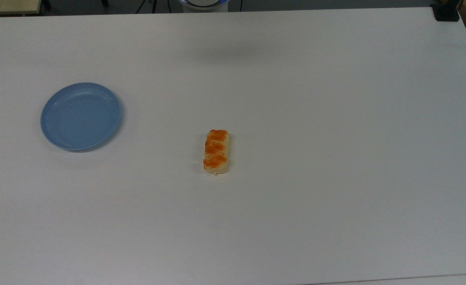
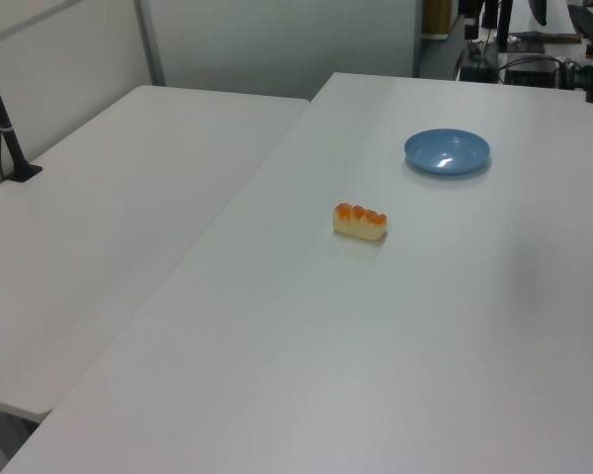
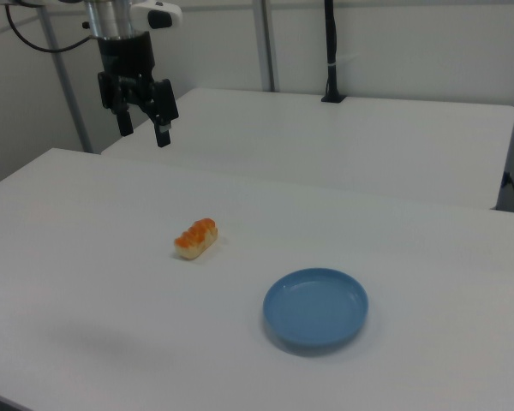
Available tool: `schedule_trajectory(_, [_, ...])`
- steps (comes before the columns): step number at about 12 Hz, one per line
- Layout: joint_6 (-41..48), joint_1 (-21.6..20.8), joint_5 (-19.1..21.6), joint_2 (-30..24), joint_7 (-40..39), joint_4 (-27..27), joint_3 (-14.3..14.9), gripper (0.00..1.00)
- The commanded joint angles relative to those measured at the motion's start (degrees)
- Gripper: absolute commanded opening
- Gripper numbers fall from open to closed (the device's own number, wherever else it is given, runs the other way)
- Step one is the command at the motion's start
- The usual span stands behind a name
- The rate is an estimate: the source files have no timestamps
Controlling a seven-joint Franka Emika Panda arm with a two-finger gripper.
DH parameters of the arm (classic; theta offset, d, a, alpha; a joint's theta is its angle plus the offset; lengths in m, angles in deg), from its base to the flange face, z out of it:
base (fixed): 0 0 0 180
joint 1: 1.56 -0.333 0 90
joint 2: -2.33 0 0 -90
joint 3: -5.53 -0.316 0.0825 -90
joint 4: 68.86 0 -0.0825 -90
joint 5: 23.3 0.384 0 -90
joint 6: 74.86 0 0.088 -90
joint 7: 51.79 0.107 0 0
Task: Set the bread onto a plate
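Note:
The bread lies flat on the white table near its middle, a pale-yellow roll with three orange-brown bumps; it also shows in the left view and the right view. The light-blue plate rests bare on the table to the top view's left, well apart from the bread. In the right view my gripper hangs high above the table, up and to the left of the bread, open with nothing between its fingers.
A second white table adjoins this one along a seam. A black post is clamped at its far edge. A dark clamp sits at the top view's upper right corner.

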Motion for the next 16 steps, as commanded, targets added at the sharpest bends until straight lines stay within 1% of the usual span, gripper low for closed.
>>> schedule_trajectory(1, [0.2,-1.8,0.9,1.5,-0.3,-0.4,0.6,1.0])
schedule_trajectory(12, [0.0,-1.8,1.0,1.8,-0.5,-0.4,1.0,1.0])
schedule_trajectory(15, [0.2,-1.8,1.0,2.0,-4.0,-0.5,0.9,1.0])
schedule_trajectory(16, [0.0,-1.8,1.0,2.2,-3.7,-0.5,0.9,1.0])
